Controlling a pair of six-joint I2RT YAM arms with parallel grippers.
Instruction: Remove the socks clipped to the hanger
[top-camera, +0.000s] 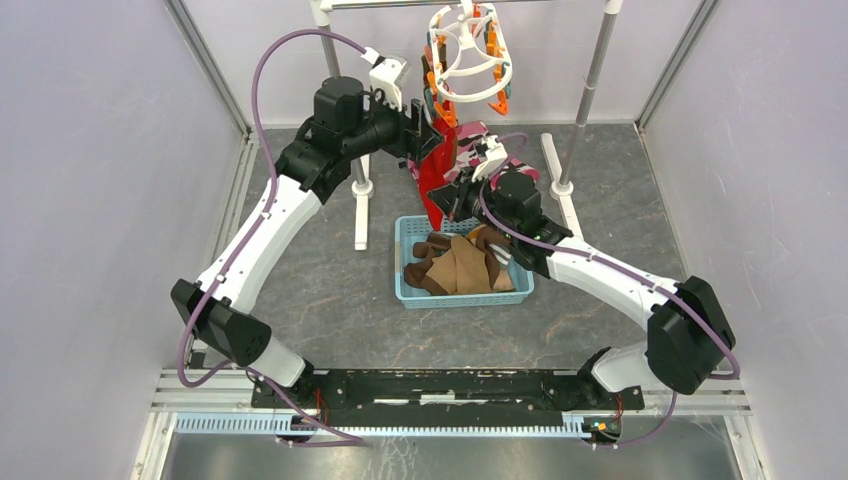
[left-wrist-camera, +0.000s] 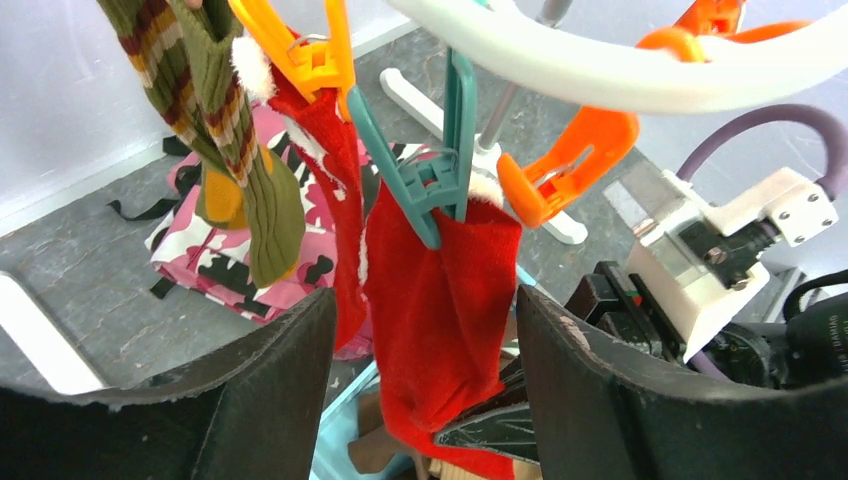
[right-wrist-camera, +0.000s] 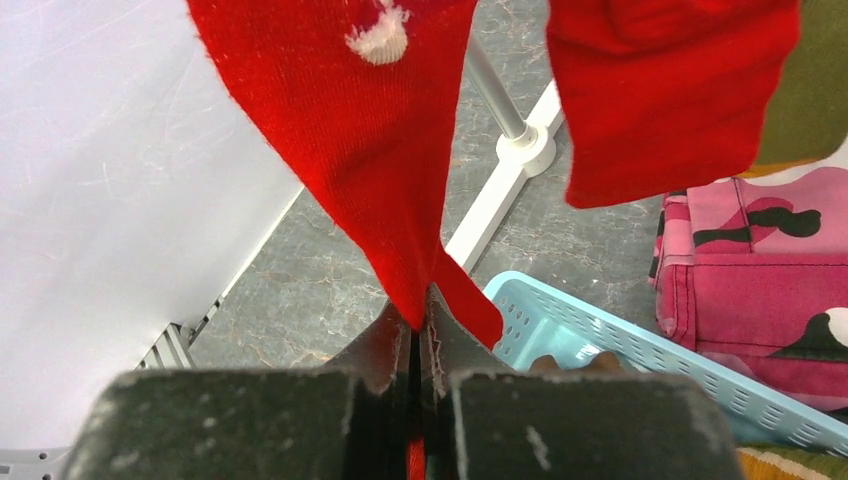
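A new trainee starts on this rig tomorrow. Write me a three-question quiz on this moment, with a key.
1. True or false: the right end effector is shut on a red sock.
2. What colour is the clip that holds the middle sock, the one hanging within the open left end effector? A orange, B teal, C white.
3. Fill in: brown socks already lie in the light blue ____.

Key: 1 true; 2 B; 3 basket.
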